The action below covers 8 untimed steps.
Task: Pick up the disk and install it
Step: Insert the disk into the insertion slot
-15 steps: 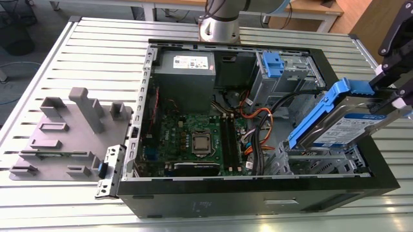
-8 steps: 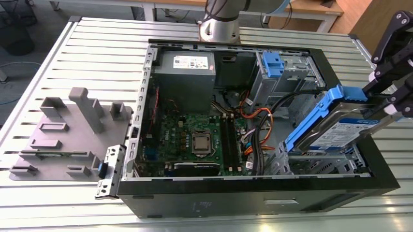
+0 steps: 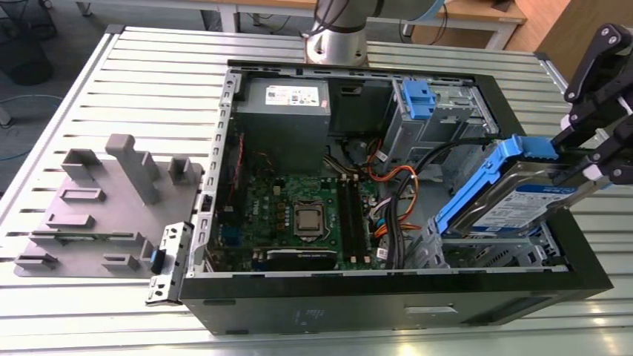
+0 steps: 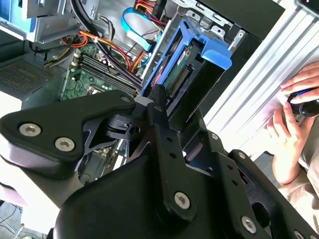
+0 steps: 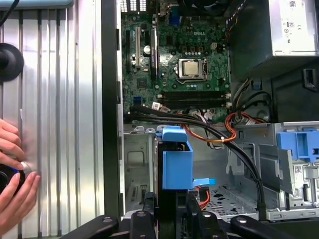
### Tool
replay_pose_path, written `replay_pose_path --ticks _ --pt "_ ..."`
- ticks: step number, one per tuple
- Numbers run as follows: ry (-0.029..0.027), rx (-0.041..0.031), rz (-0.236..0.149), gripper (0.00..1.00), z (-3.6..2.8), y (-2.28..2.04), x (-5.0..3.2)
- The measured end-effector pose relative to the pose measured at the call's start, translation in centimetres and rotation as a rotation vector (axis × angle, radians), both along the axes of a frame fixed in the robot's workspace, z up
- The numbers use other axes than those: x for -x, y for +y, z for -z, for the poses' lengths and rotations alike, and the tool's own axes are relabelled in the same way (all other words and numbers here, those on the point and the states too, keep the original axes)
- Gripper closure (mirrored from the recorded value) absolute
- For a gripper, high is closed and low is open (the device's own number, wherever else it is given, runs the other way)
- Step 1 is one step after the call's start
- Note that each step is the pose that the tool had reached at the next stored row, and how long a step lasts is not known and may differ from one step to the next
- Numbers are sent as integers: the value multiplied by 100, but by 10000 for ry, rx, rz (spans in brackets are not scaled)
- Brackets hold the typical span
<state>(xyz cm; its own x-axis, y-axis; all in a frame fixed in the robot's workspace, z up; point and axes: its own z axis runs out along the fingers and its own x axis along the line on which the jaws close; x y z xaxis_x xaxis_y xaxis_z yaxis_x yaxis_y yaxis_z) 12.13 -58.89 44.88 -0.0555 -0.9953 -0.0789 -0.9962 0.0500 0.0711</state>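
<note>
While the black gripper [image 3: 582, 165] clamps its fingers on one end of the disk [image 3: 519, 204], a flat silver-metal hard drive with a blue-and-white label and blue plastic side rails, the disk hangs tilted in the air. Its free end slants down and away from the gripper into the open black computer case [image 3: 396, 311].

Directly below the gripper and the disk sits a bare-metal drive cage [image 3: 494, 251] in the near corner of the case. Whether the disk's lower end touches it cannot be told.

Just outside the case wall beside the gripper, a person's hand [image 5: 15, 195] rests on the ribbed metal table [image 3: 148, 81], fingers around a small dark object.

Beyond the disk's lower end, a bundle of orange and black cables [image 3: 390, 185] runs across the case floor, and past it lies the green motherboard [image 3: 296, 211].

Farther off, on the opposite side of the case, are a blue plastic caddy [image 3: 417, 100] in its bay and a grey power-supply box with a white sticker [image 3: 287, 111].

Farthest from the gripper, outside the case on the table, stands a grey plastic holder block with upright posts [image 3: 99, 200].
</note>
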Motion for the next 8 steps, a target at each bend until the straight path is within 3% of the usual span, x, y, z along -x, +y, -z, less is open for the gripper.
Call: replay_pose_path --ticks 5,8 --pt "0 0 0 65 89 0 0" --pt "0 3 0 65 95 0 0"
